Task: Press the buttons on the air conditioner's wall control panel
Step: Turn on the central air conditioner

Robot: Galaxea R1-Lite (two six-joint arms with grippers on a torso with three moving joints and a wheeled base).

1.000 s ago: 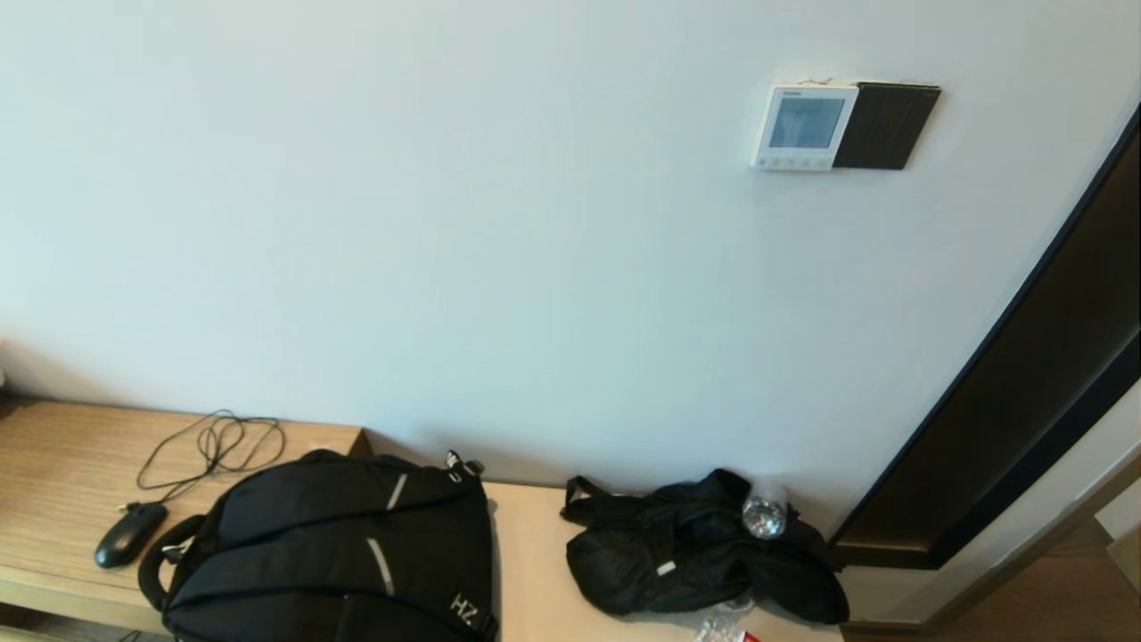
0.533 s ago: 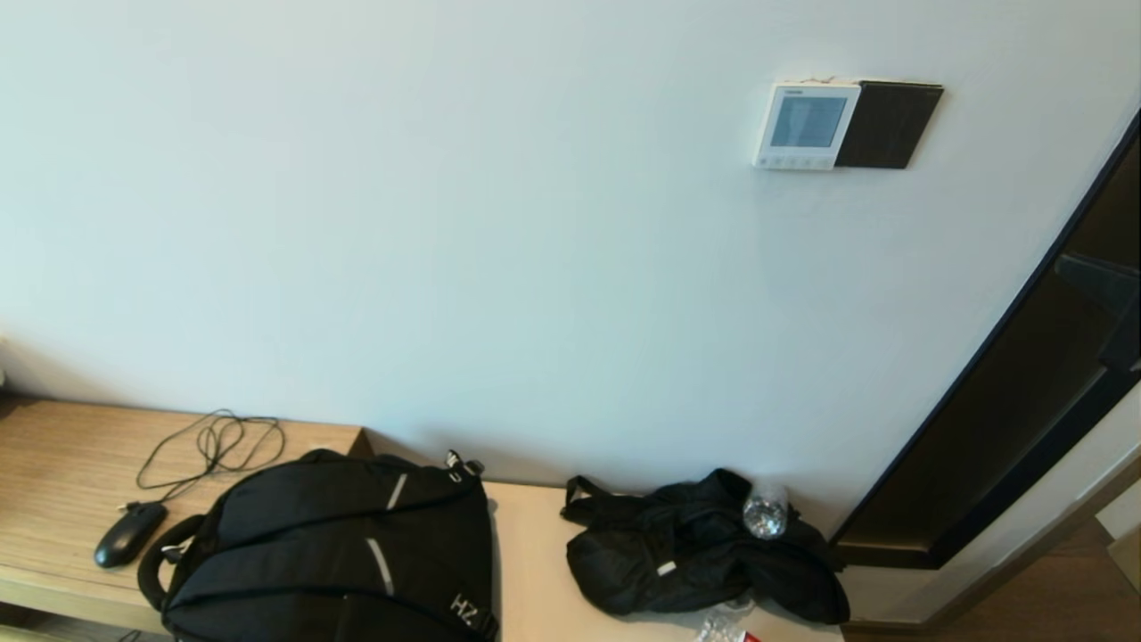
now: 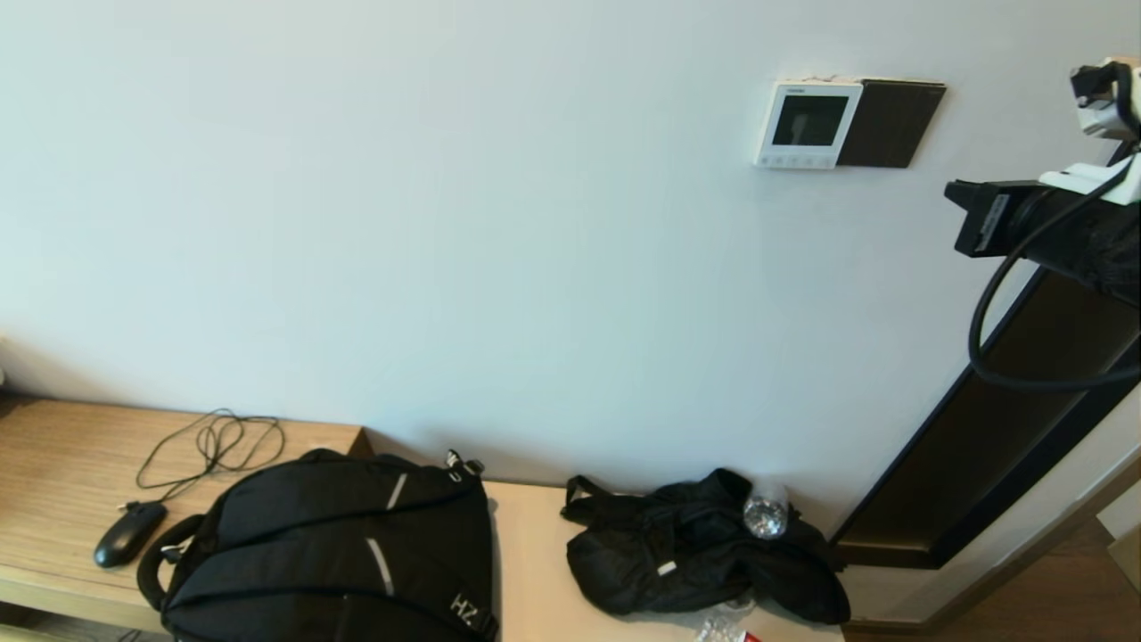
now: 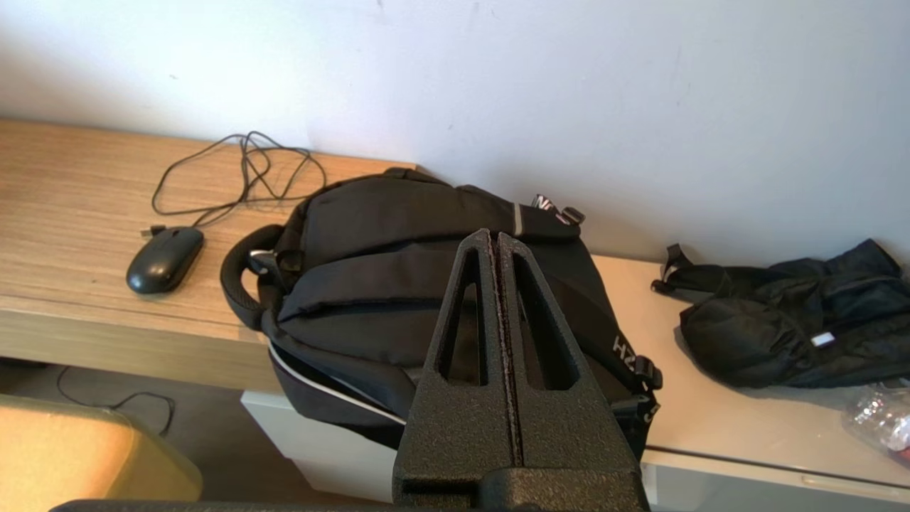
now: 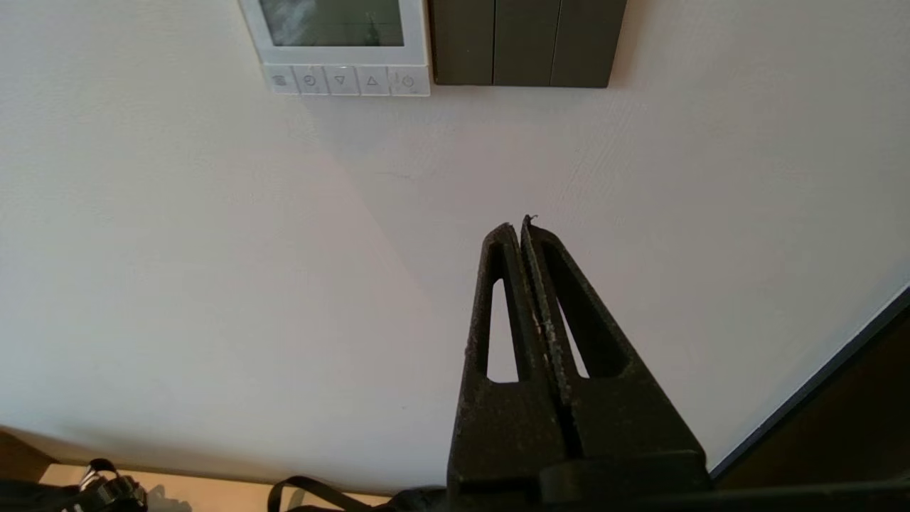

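1. Head view: your right end effector hangs near the wall, level just below the air conditioner's wall control panel, which lies to its left; it is the nearer arm.
2. Right wrist view: fingers pressed together, empty, tips aimed at bare wall. The buttons, a row running sideways, sit ahead, up and left of the tips.
3. Left wrist view: left end effector, closed and empty, is parked above the backpack.

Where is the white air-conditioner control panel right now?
In the head view, the square white panel with grey screen hangs high on the wall, right of centre, touching the black plate.
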